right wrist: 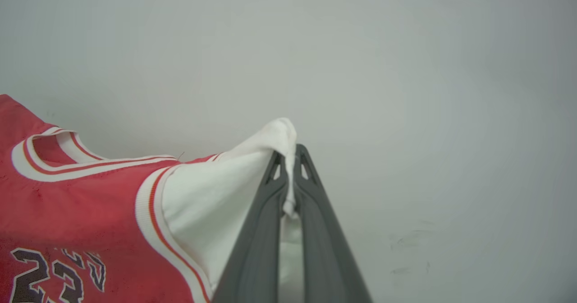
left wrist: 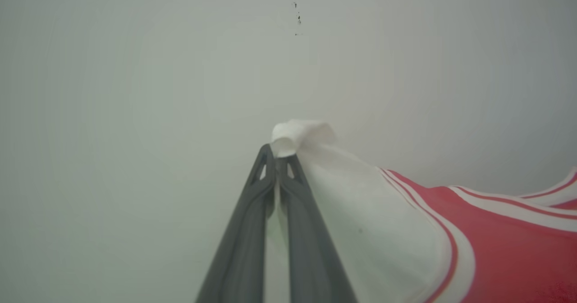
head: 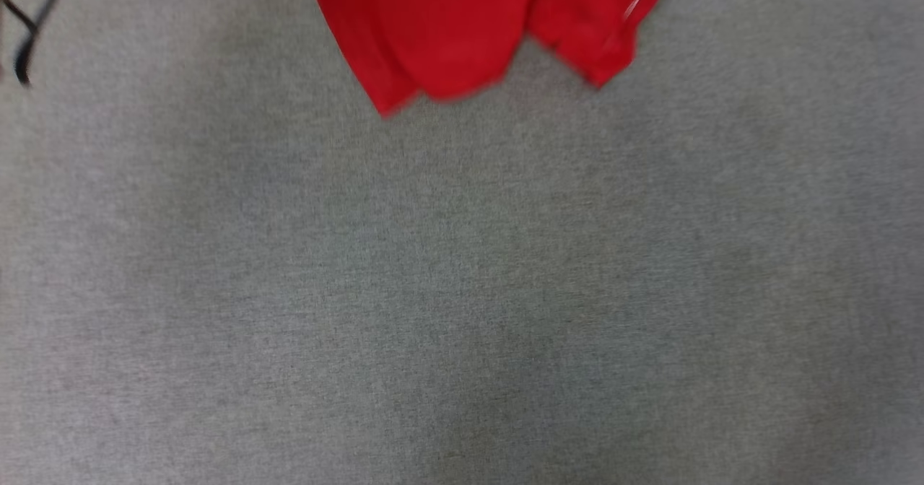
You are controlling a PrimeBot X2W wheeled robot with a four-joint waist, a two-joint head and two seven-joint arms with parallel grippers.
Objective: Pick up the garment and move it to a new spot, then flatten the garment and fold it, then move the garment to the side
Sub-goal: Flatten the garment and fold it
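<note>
The garment is a red jersey shirt with white sleeves and striped trim. Its red lower hem (head: 462,30) hangs into the top of the head view, above the grey surface, blurred. In the left wrist view my left gripper (left wrist: 279,152) is shut on a white sleeve (left wrist: 360,213), whose tip bunches out past the fingertips. My right gripper (right wrist: 288,154) is shut on the other white sleeve (right wrist: 212,204) in the right wrist view, where the red chest (right wrist: 72,204) with dark lettering stretches off to the left. The shirt hangs spread between both grippers.
A grey fabric-covered surface (head: 462,290) lies below the shirt. A black cable (head: 29,30) curls at its far left corner. A pale wall (left wrist: 180,68) stands behind the grippers in both wrist views.
</note>
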